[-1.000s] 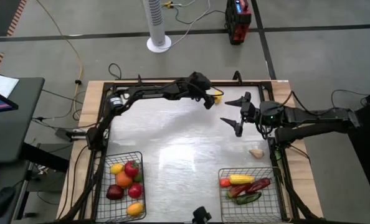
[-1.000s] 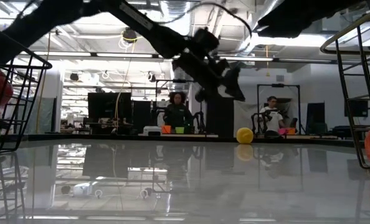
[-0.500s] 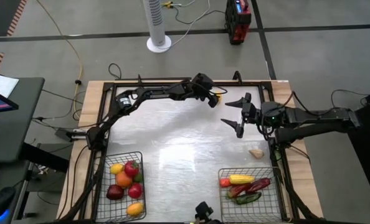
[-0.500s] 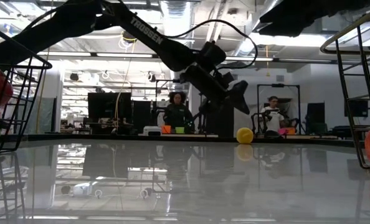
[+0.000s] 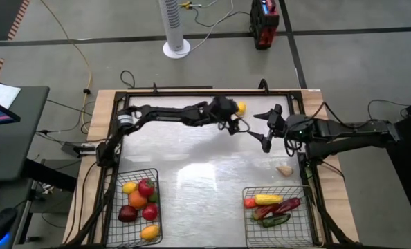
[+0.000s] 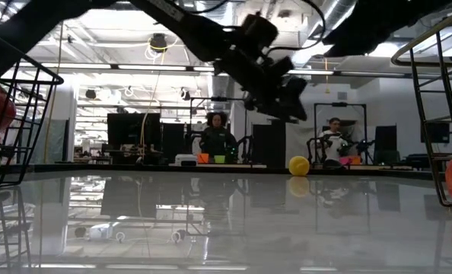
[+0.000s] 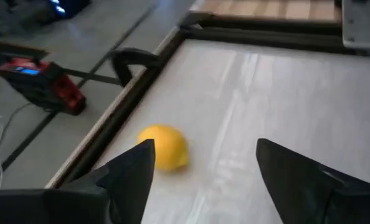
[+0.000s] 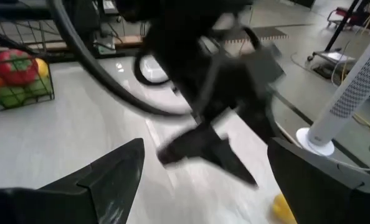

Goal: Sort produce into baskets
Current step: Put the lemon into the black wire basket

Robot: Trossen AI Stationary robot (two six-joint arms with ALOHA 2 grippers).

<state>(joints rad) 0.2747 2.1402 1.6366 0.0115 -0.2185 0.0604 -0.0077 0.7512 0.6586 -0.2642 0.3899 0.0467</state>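
A yellow lemon [image 5: 241,108] lies on the white table near its far edge; it also shows in the left wrist view [image 7: 164,147] and the low view [image 6: 299,165]. My left gripper [image 5: 236,124] hangs open just near of the lemon, above the table and touching nothing [image 7: 203,163]. My right gripper [image 5: 261,129] is open and empty to the right of it [image 8: 203,186]. A whitish garlic bulb [image 5: 284,169] lies by the right edge. Two wire baskets stand at the near edge: the left one [image 5: 154,205] holds round fruits, the right one [image 5: 247,207] holds long vegetables.
A dark frame [image 5: 192,90] runs round the table top. The middle of the table [image 5: 205,173] between the baskets lies bare. A white fan [image 5: 176,28] and a red device [image 5: 263,21] stand on the floor beyond the far edge. People sit in the room behind [image 6: 217,141].
My left gripper drew back a little toward the near edge. The lemon has stayed in place.
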